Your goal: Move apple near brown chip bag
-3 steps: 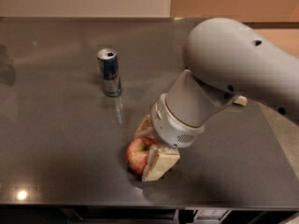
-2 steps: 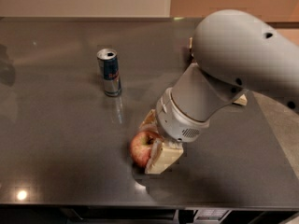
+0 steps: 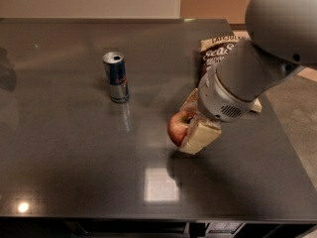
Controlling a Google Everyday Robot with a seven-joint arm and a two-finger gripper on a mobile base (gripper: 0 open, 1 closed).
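Counter (image 3: 59,148): we see a dark, glossy surface that carries the things and mirrors bright lights near its front edge.
Drink can (image 3: 115,77): blue and silver, it stands upright left of centre, well apart from the apple.
Apple (image 3: 176,128): red with yellowish patches, we find it right of centre, clamped between the gripper's fingers; a shadow falls on the counter just below it.
Gripper (image 3: 189,125): closed on the apple, with one tan finger (image 3: 202,137) in front of it and the other behind.
Brown chip bag (image 3: 214,53): it lies behind the gripper toward the far right of the counter, near the apple but not touching it, partly hidden by the arm.
Arm (image 3: 257,68): grey-white, it reaches in from the upper right.
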